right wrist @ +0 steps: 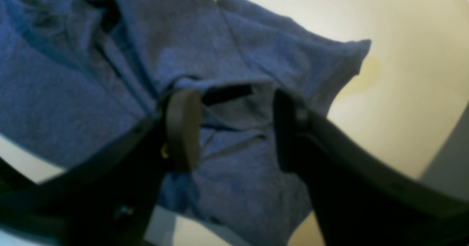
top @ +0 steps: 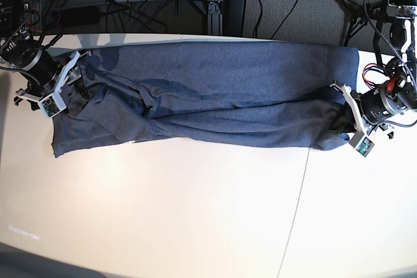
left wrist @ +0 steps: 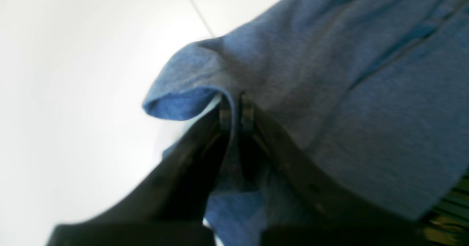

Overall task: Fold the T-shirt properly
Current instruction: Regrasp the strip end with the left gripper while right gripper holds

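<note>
- Across the upper half of the base view, the T-shirt point(top: 215, 89) stretches as a long, rumpled band from left edge to right on the white table point(top: 195, 219), one long edge already turned over toward the middle.
- At centre right of that view, my left gripper point(left wrist: 234, 110) is pinched tight on a fold of the shirt's edge, the cloth draping over its closed jaws.
- At upper left, my right gripper point(right wrist: 234, 128) stands with jaws apart over a bunched hem, cloth between the fingers point(right wrist: 183, 125) but not clamped.
- I judge this a lengthwise fold in progress. Next I need the right jaws closed on the cloth, then both ends carried evenly.
</note>
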Available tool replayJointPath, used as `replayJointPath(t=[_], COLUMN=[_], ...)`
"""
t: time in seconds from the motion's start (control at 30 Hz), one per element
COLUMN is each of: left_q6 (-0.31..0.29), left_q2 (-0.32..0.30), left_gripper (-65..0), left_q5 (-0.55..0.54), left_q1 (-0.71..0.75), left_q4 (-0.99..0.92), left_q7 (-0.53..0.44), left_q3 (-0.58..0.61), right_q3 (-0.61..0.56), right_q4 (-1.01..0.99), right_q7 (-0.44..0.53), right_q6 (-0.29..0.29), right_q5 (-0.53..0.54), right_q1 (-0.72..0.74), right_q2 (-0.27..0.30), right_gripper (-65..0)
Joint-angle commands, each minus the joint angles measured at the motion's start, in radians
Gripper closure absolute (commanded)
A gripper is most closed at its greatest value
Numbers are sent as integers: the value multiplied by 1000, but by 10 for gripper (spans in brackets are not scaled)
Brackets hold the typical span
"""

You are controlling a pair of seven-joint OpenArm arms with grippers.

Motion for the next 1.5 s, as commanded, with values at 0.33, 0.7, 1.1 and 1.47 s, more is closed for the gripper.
replayJointPath(t=[0.33,0.7,1.1,1.47], left_q6=[-24,3,34,-24], left_q2=[-17,-17,-16,123], left_gripper=[-138,-348,-323,0], left_q5=[-56,-16,-114,-158], left_q1=[-12,1,1,0], left_q4=[18,18,18,18], left_q7=[91,98,47,0], left_q3=[-8,-57,-355,-235], right_q3=[13,13,13,-6], right_q4=[14,11,-6,-301], right_q7=[31,38,37,45], right_q6=[18,18,19,25], right_q5=[5,23,163,189], right_q1=[6,26,161,289], right_q2=[19,19,-3,-154], right_gripper=[-325,-325,-8,0])
